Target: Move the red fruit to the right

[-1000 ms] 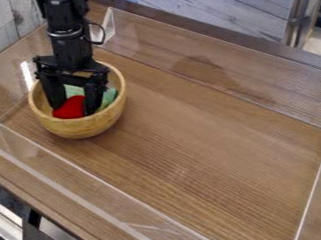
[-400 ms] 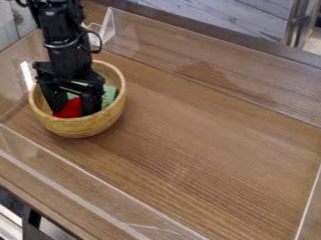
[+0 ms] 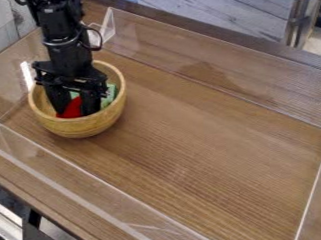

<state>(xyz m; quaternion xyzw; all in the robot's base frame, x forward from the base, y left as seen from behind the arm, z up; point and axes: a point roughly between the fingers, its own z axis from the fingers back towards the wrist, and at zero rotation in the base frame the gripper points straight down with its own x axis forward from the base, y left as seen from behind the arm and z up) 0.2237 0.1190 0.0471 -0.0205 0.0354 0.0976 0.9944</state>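
Reaching straight down into the bowl (image 3: 112, 116), the gripper (image 3: 73, 100) stands over the fruit (image 3: 73, 108), which lies inside the bowl at the table's (image 3: 217, 140) left end, beside a green block (image 3: 107, 95). Only one view, from above and to one side: fingers (image 3: 55, 95) flank the red patch, narrower than a full spread, but whether they already pinch the fruit cannot be told, since the arm hides the contact. Judgement: step in hand is the grasp. To do it well, close squarely across the fruit's body, not the leafy cap; keep the fingertips off the bowl wall and the block; confirm hold before lifting clear of the rim, then carry right over the bare wood.
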